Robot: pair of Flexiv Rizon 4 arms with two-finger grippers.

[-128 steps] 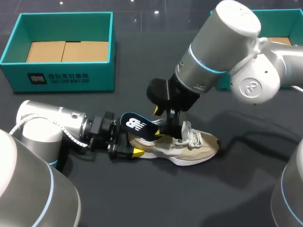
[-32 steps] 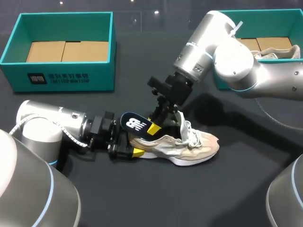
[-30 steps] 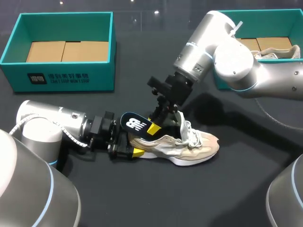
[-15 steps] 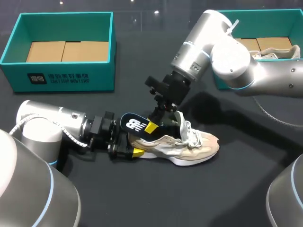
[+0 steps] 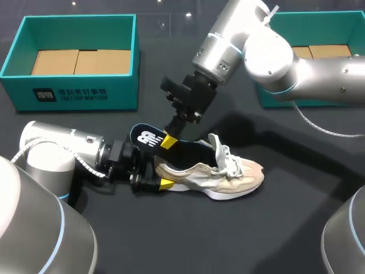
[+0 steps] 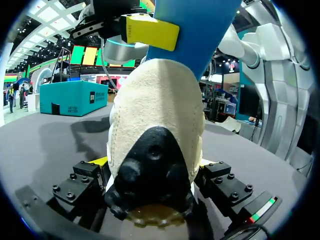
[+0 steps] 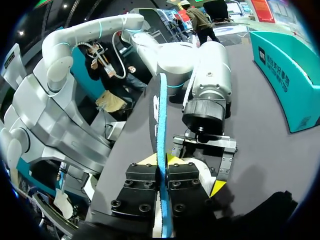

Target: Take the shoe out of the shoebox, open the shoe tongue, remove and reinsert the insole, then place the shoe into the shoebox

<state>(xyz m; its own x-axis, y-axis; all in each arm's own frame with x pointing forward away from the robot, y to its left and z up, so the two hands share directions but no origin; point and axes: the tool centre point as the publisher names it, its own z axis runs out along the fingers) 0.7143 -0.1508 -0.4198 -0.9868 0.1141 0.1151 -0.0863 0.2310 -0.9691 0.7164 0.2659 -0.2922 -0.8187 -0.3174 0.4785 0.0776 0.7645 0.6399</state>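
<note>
Dark table (image 5: 256, 240), on which a beige shoe (image 5: 228, 174) (sole down), left shoebox (image 5: 80, 91) and right shoebox (image 5: 336, 16) are set.

Shoe (image 5: 228, 174) lies mid-table — left tool (image 5: 161, 177) at its heel, insole (image 5: 149, 138) sticking out above; shoebox (image 5: 114, 91) behind-left.

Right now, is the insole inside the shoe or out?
Halfway out. The right gripper pinches the insole heel-end up; its front sits inside the shoe.
</note>
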